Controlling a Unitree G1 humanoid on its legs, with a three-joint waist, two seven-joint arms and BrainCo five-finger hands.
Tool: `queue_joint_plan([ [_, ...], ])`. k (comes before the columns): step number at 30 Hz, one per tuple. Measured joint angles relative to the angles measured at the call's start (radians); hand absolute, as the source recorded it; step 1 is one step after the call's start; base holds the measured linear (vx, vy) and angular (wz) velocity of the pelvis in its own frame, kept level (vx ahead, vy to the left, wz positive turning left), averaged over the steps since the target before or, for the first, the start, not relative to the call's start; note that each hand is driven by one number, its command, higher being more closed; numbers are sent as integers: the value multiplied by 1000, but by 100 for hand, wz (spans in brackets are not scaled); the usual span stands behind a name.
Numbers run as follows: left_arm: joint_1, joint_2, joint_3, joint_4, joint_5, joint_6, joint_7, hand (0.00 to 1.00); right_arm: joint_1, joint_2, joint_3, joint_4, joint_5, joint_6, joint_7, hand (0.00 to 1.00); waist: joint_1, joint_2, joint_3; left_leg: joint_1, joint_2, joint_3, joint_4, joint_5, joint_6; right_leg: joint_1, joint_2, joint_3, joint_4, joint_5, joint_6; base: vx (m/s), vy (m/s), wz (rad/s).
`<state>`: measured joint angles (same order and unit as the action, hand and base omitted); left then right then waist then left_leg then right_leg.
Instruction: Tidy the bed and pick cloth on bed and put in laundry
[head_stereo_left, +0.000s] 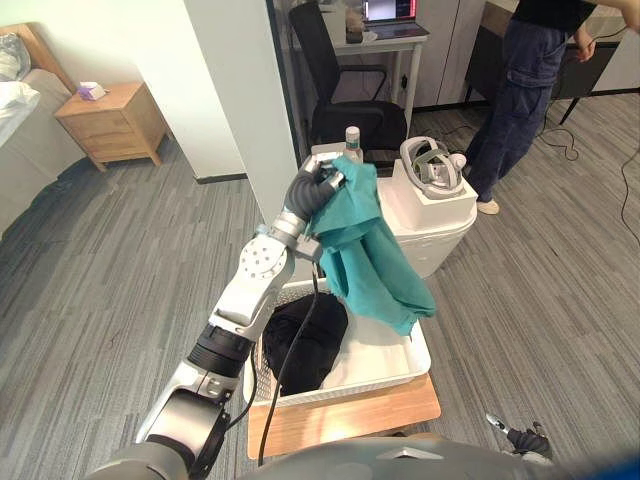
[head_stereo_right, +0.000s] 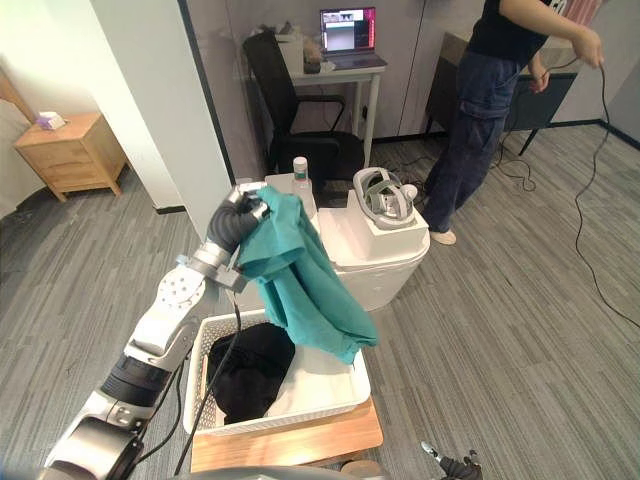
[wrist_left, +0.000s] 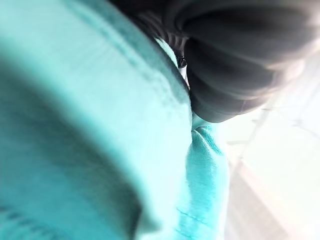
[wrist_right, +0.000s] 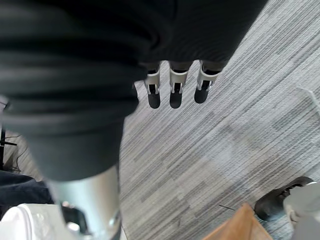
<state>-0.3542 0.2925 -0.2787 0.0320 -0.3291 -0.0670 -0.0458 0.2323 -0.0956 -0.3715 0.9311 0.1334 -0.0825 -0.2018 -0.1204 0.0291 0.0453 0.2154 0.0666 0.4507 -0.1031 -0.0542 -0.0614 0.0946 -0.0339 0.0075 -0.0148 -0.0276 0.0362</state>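
My left hand (head_stereo_left: 312, 190) is raised above a white laundry basket (head_stereo_left: 400, 372) and shut on a teal cloth (head_stereo_left: 370, 250). The cloth hangs from the hand, and its lower end dangles over the basket's right half. The same teal cloth (wrist_left: 100, 125) shows close up in the left wrist view beside the dark cover. A black cloth (head_stereo_left: 305, 340) lies bunched in the basket's left half. My right hand (head_stereo_left: 520, 437) is low at the lower right, its fingers (wrist_right: 170, 92) relaxed over grey floor and holding nothing.
The basket rests on a wooden board (head_stereo_left: 350, 415). Behind it is a white unit (head_stereo_left: 440, 225) with a headset (head_stereo_left: 432, 165) and a bottle (head_stereo_left: 352, 140). Further off are a black chair (head_stereo_left: 340, 90), a standing person (head_stereo_left: 520, 90), a wooden nightstand (head_stereo_left: 110, 120) and the bed's edge (head_stereo_left: 15, 110) at far left.
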Motion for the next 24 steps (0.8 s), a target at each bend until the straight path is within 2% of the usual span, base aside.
queue_joint_plan([
  [2, 19, 2, 1, 33, 3, 22, -18, 100, 7, 11, 2, 0, 0, 0, 1, 0, 0, -2, 5, 11, 0, 1, -1, 0, 0, 10, 0, -1, 0, 0, 0, 0, 0, 0],
  [3, 38, 3, -3, 69, -5, 57, -43, 100, 9, 13, 10, 0, 1, 1, 3, 0, -2, -1, 9, 12, 0, 0, -1, -1, 0, 12, -1, -10, -1, -1, 1, 0, 0, 0],
  [5, 56, 6, -19, 93, -6, 84, -65, 100, 8, 14, 15, -2, 1, 2, 4, 0, -3, -1, 16, 12, 0, -1, -1, -1, 0, 12, -1, -11, -1, -1, 1, 0, 0, 0],
  [8, 183, -2, -89, 120, -1, 132, -111, 100, 12, 17, 18, -2, 1, 15, 19, 0, -4, -1, 29, 12, 0, 0, -1, -1, 0, 10, -1, -13, -1, -3, 3, 0, 0, 0],
  [13, 339, -15, -133, 121, 29, 146, -130, 100, 20, 42, 23, -2, 0, 16, 23, 0, -1, -13, 37, 11, 1, -7, -1, -1, 0, 10, -1, -21, -2, -4, 3, -7, -6, 4],
  [16, 361, -14, -131, 162, 49, 153, -119, 100, 16, 49, 53, -3, -1, 15, 28, 0, 1, -12, 37, 12, -1, -15, -1, -1, 0, 15, -4, -28, -5, -5, 4, -24, -13, 6],
  [17, 369, -16, -129, 192, 78, 153, -97, 0, 14, 49, 71, -4, -1, 15, 30, 0, 0, -12, 37, 12, 0, -16, -1, -1, 0, 15, -4, -30, -7, -5, 4, -40, -20, 6],
  [22, 368, -34, -110, 347, 161, 158, -3, 0, 9, 45, 116, -5, -1, 17, 32, 0, -7, -11, 38, -22, 1, -18, -1, -1, 1, -11, -3, -34, -19, -4, 4, -40, -24, 2],
  [24, 357, -34, -102, 379, 197, 144, 37, 0, 0, 42, 132, -10, -1, 21, 35, 0, -13, -8, 56, -34, 1, -17, 0, 1, 2, -29, -3, -33, -19, -1, 4, 1, -20, -4],
])
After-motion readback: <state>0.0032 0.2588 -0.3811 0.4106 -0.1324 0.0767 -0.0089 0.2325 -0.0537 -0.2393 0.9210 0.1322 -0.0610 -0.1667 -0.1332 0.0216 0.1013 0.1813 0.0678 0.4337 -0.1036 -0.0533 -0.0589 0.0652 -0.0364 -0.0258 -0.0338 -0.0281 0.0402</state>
